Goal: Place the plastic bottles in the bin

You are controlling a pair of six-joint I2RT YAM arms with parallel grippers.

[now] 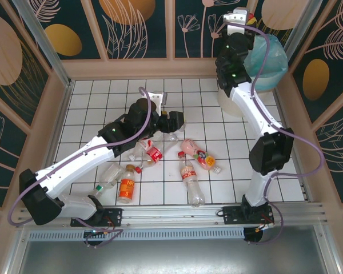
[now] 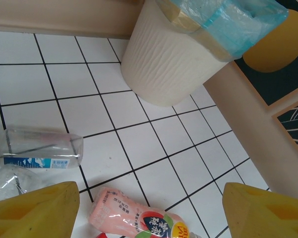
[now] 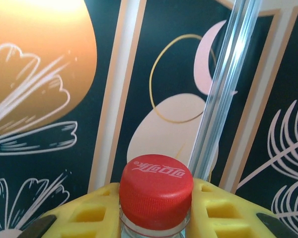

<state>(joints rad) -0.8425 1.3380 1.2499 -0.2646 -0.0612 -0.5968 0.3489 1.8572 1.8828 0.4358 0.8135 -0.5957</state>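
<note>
A bin (image 1: 231,108) stands in the far right corner of the tabletop (image 1: 103,97). Plastic bottles (image 1: 190,177) lie on their sides in a loose cluster around the middle and toward the near edge, well apart from the bin. Two lie side by side at the cluster's near left end, and two lie close together at its right. The left gripper (image 1: 176,121) hangs over the cluster's far side. High up near the bin, the right gripper (image 3: 156,210) has an upright bottle (image 3: 156,191) between its fingers.
</note>
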